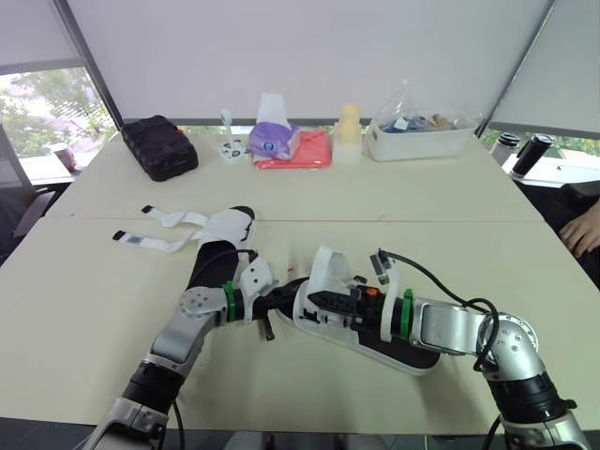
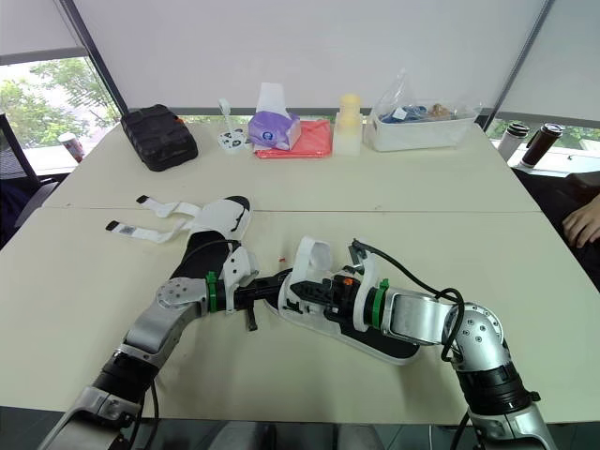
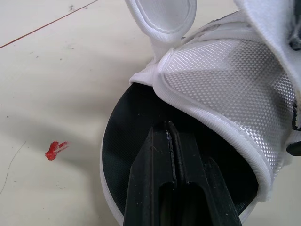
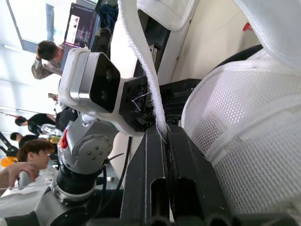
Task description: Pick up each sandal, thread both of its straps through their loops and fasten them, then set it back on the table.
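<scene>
2 pairs of fingers, both clenched: right gripper pinching a white strap of the near sandal, left gripper pressed shut over that sandal's black toe end. Near sandal resting on the counter between both arms. Second sandal farther back, 2 loose straps spread out flat.

Both arms lie low over the surface, close to its near edge, with the forearms angled inward so the hands almost meet tip to tip. The left hand has its two black fingers pressed together. The right hand pinches a white strap between closed fingers.
</scene>
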Controlling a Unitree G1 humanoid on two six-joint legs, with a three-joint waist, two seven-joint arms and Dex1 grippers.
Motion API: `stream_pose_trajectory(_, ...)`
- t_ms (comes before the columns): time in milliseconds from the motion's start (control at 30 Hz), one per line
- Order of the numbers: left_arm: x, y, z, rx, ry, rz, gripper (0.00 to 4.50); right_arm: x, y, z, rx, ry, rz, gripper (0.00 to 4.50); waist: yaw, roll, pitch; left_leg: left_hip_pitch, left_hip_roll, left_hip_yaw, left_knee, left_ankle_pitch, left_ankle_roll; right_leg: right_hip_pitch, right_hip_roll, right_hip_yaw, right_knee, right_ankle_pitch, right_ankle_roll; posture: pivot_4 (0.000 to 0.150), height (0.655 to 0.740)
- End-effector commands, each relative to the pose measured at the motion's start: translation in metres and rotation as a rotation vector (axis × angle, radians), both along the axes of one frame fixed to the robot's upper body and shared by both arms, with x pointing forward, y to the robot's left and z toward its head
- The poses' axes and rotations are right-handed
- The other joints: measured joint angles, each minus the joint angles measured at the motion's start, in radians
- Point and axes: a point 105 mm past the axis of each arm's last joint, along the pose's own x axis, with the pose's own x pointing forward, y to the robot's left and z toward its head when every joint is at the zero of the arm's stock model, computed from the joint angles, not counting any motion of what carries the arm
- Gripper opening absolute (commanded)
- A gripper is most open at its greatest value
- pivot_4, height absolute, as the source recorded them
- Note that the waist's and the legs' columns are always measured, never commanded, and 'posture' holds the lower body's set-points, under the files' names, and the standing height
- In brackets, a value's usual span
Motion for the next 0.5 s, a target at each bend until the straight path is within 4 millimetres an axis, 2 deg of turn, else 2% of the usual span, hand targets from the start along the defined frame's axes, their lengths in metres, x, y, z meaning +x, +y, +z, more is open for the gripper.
stream_pose_trajectory(33,-0.011,0.004,-0.035,0.088,0.109,0.002,0.00,-0.008,0.001,-0.003,-0.027,0.002,0.032,0.05,0.000,0.000,0.000,0.000,0.000,0.000,0.000,0.000,0.000,0.000,0.000,0.000,0.000,0.000,0.000,0.150,0.7400)
stream_pose_trajectory(200,-0.011,0.004,-0.036,0.092,0.107,-0.001,0.00,-0.010,-0.004,-0.022,-0.246,-0.080,0.072,0.05,0.000,0.000,-0.001,-0.001,0.000,0.000,0.000,0.000,0.000,0.000,0.000,0.000,-0.001,0.000,0.000,0.150,0.7400)
stream_pose_trajectory(500,-0.011,0.004,-0.037,0.092,0.107,-0.001,0.00,-0.011,-0.001,-0.022,-0.380,-0.254,0.149,0.05,0.001,0.000,-0.003,0.000,0.000,-0.001,-0.001,0.000,0.000,0.001,0.000,-0.002,-0.002,0.000,0.000,0.150,0.7400)
